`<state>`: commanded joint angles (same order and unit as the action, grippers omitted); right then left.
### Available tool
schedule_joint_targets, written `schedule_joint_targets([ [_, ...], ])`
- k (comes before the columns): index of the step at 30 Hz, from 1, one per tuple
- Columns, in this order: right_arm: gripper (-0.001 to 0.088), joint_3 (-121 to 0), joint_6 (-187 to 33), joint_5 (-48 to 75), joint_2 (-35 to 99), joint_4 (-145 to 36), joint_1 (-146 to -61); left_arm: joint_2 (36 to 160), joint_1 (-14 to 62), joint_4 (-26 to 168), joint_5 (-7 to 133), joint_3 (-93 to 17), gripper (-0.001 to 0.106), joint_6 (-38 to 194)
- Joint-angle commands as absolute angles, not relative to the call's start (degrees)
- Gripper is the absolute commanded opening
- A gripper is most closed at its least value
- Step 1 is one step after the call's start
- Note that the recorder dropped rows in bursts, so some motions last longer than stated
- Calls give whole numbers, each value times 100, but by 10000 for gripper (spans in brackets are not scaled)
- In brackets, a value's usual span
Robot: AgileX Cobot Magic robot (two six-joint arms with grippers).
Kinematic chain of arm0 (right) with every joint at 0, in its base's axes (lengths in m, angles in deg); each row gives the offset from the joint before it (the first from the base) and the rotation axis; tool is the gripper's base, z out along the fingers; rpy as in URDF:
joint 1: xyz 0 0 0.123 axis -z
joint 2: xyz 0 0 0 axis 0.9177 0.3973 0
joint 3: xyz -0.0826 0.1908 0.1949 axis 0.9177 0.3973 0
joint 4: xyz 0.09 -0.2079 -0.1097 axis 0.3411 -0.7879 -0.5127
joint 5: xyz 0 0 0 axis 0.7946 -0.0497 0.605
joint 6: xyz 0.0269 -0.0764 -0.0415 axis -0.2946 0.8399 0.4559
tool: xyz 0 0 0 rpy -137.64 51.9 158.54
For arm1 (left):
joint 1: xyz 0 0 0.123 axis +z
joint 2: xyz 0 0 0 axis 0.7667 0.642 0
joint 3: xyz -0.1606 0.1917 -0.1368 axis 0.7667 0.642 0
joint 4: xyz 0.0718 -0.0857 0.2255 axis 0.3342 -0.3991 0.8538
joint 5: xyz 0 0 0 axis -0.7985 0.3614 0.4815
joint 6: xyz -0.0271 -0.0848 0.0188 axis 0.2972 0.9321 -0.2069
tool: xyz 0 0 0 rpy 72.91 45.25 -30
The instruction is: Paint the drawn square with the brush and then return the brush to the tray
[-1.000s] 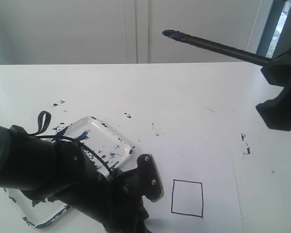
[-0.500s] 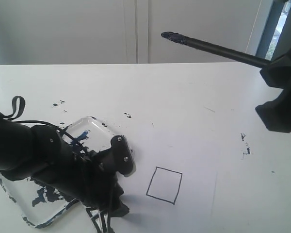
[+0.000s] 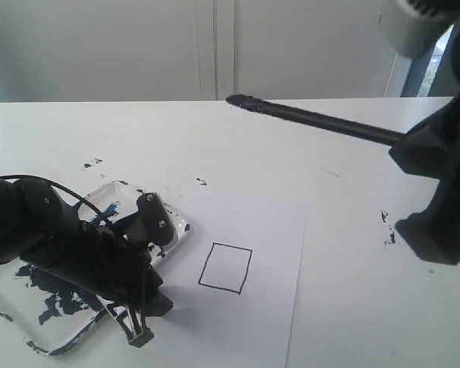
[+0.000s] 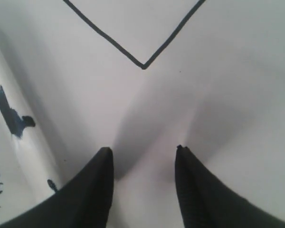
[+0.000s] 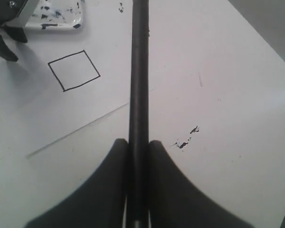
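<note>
The drawn square is white inside, on the white paper. My left gripper stands open with its tips down over the paper, between the square and the tray. The left wrist view shows one corner of the square ahead of the open gripper, with nothing between the fingers, and the paint-blotched tray beside it. My right gripper is shut on the brush, held in the air over the table with its dark tip pointing left. In the right wrist view the brush runs out from the gripper, with the square and tray beyond.
Dark paint specks mark the table on the right, with more specks behind the tray. The paper's right edge runs from the middle toward the front. A pale wall stands behind the table.
The left arm has drawn back to the left, and the paper with the square has slid left with it. The right gripper has brought the brush lower and further left.
</note>
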<state>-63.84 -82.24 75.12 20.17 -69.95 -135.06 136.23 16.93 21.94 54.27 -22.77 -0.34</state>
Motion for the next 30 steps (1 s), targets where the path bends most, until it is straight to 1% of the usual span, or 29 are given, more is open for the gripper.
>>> schedule_joint_targets([
  [3, 0, -6207, -8134, 7512, 2050, -6979, -13506, 13558, 1693, 2218, 5449, -2236, 455, -56],
  [7, 0, -5794, -7813, 7512, 2075, -6405, -13506, 13408, 1693, 2569, 5289, -2134, 455, -96],
  [10, 0, -5642, -7504, 7512, 2075, -6013, -13506, 13318, 1681, 3506, 4843, -2134, 455, -105],
  [12, 0, -5568, -7493, 7512, 2087, -6003, -13506, 13309, 1681, 3714, 4776, -2134, 455, -105],
  [18, 0, -5257, -7491, 7512, 2122, -5790, -13506, 13309, 1681, 3814, 4412, -2134, 457, -946],
  [20, 0, -5228, -7491, 7512, 2122, -5717, -13506, 13309, 1681, 3814, 4225, -2125, 481, -1312],
  [24, 0, -5228, -7491, 7512, 2131, -5655, -13506, 13309, 1681, 3886, 4435, -1938, 530, -1751],
  [30, 0, -5228, -7491, 7512, 2131, -5614, -13506, 13309, 1681, 3991, 4721, -1846, 529, -1803],
])
